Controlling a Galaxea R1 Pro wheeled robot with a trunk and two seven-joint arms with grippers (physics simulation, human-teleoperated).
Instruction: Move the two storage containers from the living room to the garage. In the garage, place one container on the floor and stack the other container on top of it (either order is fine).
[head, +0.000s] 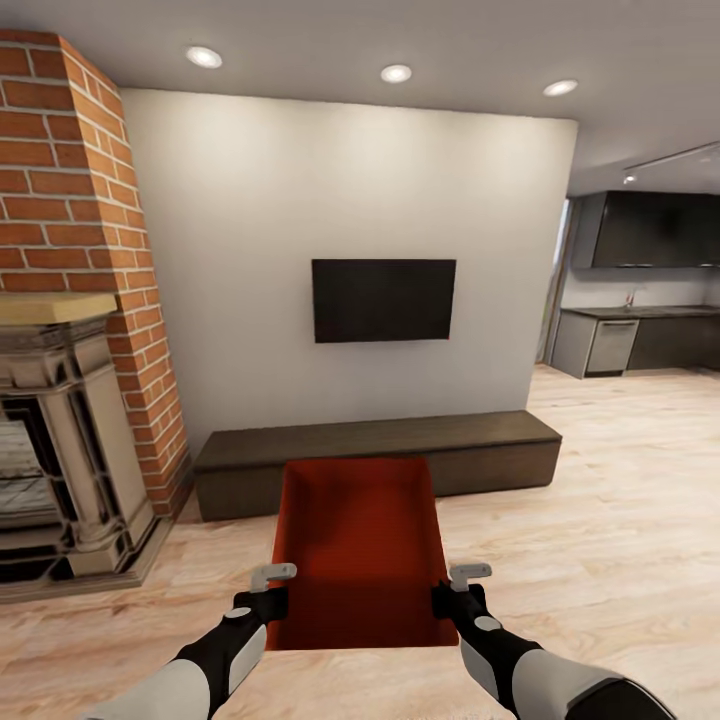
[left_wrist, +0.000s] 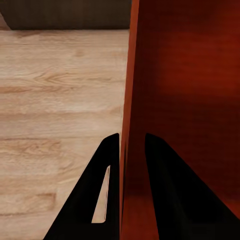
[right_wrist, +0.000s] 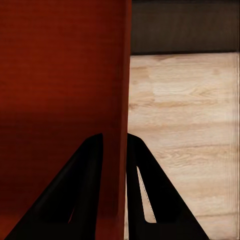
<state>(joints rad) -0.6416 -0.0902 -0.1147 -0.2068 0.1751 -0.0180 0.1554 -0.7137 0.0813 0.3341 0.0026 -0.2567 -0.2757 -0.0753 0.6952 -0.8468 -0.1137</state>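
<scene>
one orange-red tub (head: 355, 545) sits at 6 o'clock in the head view, held clear of the wood floor (head: 600, 520) in front of the robot, open top up, long axis running toward 12 o'clock. interior appears bare.

left hand (head: 268, 592) grips the tub's left long wall near the near corner. in the left wrist view the two dark fingers (left_wrist: 102, 190) straddle the thin wall (left_wrist: 129, 100), one inside, one outside, closed against it. right hand (head: 455, 592) grips the right long wall at the matching spot. in the right wrist view its fingers (right_wrist: 145, 195) straddle that wall (right_wrist: 124, 100) the same way, closed on it. both hands sit level with each other.

beyond the tub at 12 o'clock, a long low dark-brown bench (head: 380, 455) runs along a white wall. its top carries nothing visible. black tv (head: 383, 300) is mounted on the wall above it. brick fireplace (head: 70, 330) with pale surround stands at 9 to 10 o'clock. kitchen cabinets (head: 640, 290) show at 2 o'clock, well apart. three ceiling lights (head: 396, 73) are lit.
</scene>
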